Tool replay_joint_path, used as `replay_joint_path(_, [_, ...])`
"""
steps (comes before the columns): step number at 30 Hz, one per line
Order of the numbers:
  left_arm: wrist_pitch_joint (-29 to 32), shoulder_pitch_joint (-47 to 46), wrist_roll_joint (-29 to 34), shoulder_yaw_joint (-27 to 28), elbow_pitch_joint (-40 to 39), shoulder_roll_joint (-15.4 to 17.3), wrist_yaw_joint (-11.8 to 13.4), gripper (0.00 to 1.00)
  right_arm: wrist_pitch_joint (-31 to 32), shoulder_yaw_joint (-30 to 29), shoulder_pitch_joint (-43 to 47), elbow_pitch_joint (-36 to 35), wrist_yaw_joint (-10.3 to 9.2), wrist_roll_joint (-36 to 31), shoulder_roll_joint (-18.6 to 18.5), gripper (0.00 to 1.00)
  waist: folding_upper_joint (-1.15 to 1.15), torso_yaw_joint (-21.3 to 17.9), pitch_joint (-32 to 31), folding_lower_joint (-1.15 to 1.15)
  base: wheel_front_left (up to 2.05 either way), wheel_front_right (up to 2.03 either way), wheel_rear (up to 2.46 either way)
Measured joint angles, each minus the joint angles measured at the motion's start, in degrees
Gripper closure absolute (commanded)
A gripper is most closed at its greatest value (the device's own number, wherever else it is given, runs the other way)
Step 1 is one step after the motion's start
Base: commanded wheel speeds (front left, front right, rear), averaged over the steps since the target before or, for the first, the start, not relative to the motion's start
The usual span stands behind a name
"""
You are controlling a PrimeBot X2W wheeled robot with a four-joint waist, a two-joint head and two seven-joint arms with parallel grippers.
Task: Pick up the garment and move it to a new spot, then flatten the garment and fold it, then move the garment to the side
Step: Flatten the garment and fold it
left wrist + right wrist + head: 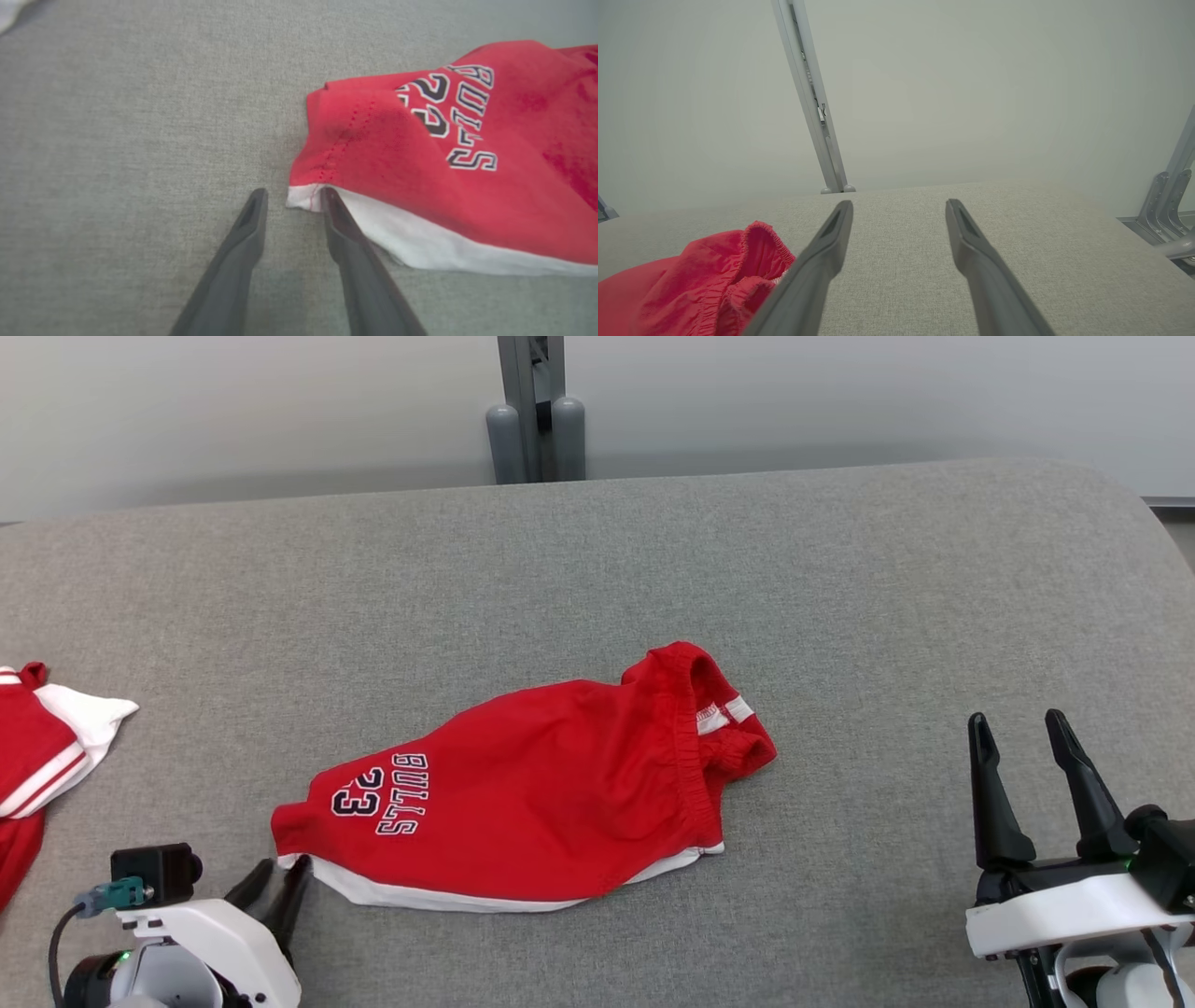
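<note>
The garment is a pair of red shorts with a white hem and "BULLS 23" printed on it, lying crumpled in the middle of the grey padded table. My left gripper sits low at the garment's near-left corner. In the left wrist view the left gripper has its jaws apart, and the white hem corner of the garment lies between the tips, touching the right finger. My right gripper hovers open off to the right, well clear of the cloth. The right gripper holds nothing, with the garment's waistband at lower left.
Another red and white garment lies at the table's far left edge. A grey post stands behind the table against the pale wall. Metal brackets show beyond the table's right end.
</note>
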Motion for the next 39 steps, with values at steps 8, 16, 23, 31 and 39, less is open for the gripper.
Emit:
replay_joint_path(8, [-0.80, -1.36, -1.37, -2.78, 0.58, 0.62, -0.64, 1.00, 0.75, 3.52, -0.59, 0.09, 0.00, -0.93, -0.10, 0.00, 0.00, 0.64, 0.81, 0.00, 0.00, 0.00, 0.00])
replay_joint_path(16, [-1.74, -2.58, -1.53, -4.77, -0.77, 1.86, -0.77, 1.00, 5.80, 19.80, 0.53, 2.74, 0.07, -1.00, -6.28, 0.00, 0.00, 1.75, 1.49, 0.00, 0.00, 0.00, 0.00])
replay_joint_path(23, [-1.78, -4.31, -1.51, -6.15, -1.97, 1.82, -0.83, 1.00, 5.83, 32.22, -4.43, 7.38, 0.08, -3.80, -12.68, 0.00, 0.00, 3.04, 2.70, 0.00, 0.00, 0.00, 0.00])
replay_joint_path(31, [-2.44, -6.30, -1.46, -7.94, -1.94, 1.40, -0.83, 1.00, 4.02, 39.17, -10.93, 14.43, 0.08, -5.50, -14.35, 0.00, 0.00, 4.80, 3.77, 0.00, 0.00, 0.00, 0.00])
replay_joint_path(39, [-5.57, -7.38, -1.98, -9.62, -3.36, 1.31, -0.83, 1.00, 1.36, 42.28, -14.12, 18.83, 0.08, -0.69, -13.95, 1.00, 0.00, 6.27, 4.63, 0.00, 0.00, 0.00, 0.00])
